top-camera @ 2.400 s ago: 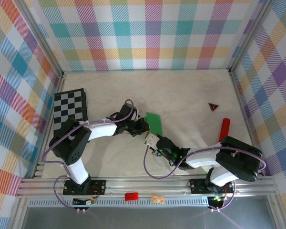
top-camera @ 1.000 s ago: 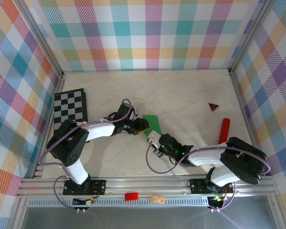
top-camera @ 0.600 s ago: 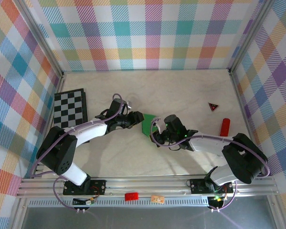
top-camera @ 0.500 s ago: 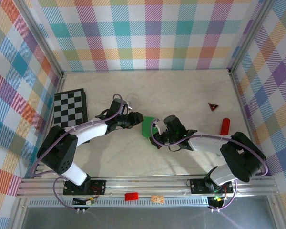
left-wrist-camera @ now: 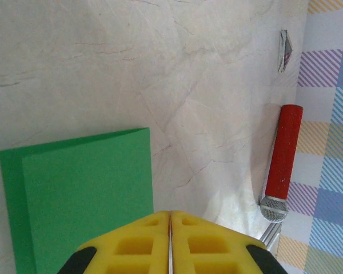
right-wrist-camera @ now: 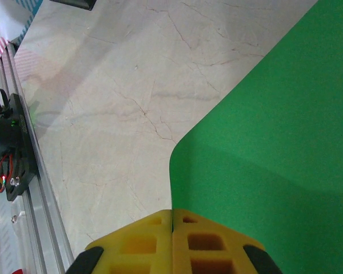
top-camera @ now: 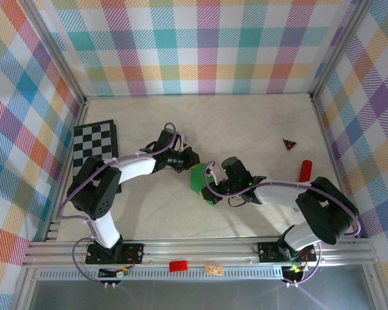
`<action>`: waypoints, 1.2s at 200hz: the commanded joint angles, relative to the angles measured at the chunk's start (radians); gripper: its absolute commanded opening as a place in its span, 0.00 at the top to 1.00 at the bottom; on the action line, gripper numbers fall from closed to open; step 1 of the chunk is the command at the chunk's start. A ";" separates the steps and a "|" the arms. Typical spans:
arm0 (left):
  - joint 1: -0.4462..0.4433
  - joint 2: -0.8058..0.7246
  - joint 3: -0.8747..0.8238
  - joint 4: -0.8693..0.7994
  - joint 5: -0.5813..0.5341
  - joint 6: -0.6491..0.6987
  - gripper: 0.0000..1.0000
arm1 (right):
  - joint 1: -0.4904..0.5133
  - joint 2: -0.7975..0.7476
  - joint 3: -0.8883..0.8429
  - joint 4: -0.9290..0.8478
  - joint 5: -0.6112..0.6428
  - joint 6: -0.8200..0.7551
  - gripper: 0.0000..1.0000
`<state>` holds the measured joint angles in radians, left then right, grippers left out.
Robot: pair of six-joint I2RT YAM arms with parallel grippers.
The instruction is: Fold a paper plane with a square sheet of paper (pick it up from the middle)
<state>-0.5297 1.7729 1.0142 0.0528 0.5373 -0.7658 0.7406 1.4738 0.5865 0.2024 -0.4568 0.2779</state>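
The square sheet of paper [top-camera: 198,175] is bright green and lies mid-table, folded double. In the left wrist view the paper [left-wrist-camera: 80,194] lies flat with two layers showing at its left edge. My left gripper [top-camera: 191,159] sits at the paper's far edge, shut [left-wrist-camera: 170,216], with its seam just off the paper's right edge and nothing between the fingers. My right gripper [top-camera: 208,194] is at the paper's near right side. Its jaws are shut [right-wrist-camera: 172,214] on a lifted, curling edge of the paper [right-wrist-camera: 274,125].
A black-and-white chessboard [top-camera: 94,145] lies at the left wall. A red cylinder [top-camera: 304,171] [left-wrist-camera: 283,154] and a small red-and-black triangle [top-camera: 289,144] [left-wrist-camera: 284,50] sit at the right. The metal rail [right-wrist-camera: 11,165] runs along the near edge.
My left jaws have stayed shut and the gripper has edged toward the paper's far side. The right gripper has drawn the paper slightly nearer, and it now looks more compact.
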 commanded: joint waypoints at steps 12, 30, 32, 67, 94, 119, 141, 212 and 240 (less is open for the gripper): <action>-0.017 0.068 0.068 -0.061 0.038 0.051 0.91 | -0.003 0.007 -0.017 0.029 -0.041 0.014 0.95; -0.031 0.105 0.113 -0.134 0.031 0.096 0.93 | -0.003 0.021 -0.016 0.032 -0.042 0.017 0.95; -0.032 0.109 0.117 -0.142 0.029 0.101 0.94 | -0.003 0.023 -0.016 0.033 -0.043 0.019 0.95; -0.048 0.158 0.153 -0.227 -0.011 0.157 0.98 | -0.003 0.042 -0.015 0.052 -0.049 0.033 0.95; -0.057 0.200 0.152 -0.236 -0.012 0.174 1.00 | -0.003 0.061 -0.009 0.060 -0.062 0.040 0.95; -0.062 0.224 0.153 -0.261 -0.041 0.196 1.00 | -0.004 0.072 -0.001 0.057 -0.071 0.036 0.96; -0.066 0.231 0.150 -0.269 -0.052 0.205 1.00 | -0.016 0.089 0.016 0.041 -0.084 0.032 0.96; -0.070 0.227 0.144 -0.283 -0.083 0.219 1.00 | -0.097 0.143 0.047 0.022 -0.147 0.035 0.95; -0.070 0.228 0.147 -0.283 -0.082 0.219 1.00 | -0.116 0.148 0.054 0.007 -0.142 0.028 0.95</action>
<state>-0.5888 1.9804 1.1591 -0.1585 0.5060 -0.5632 0.6388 1.6070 0.6167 0.2321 -0.5705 0.3073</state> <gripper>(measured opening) 0.059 0.064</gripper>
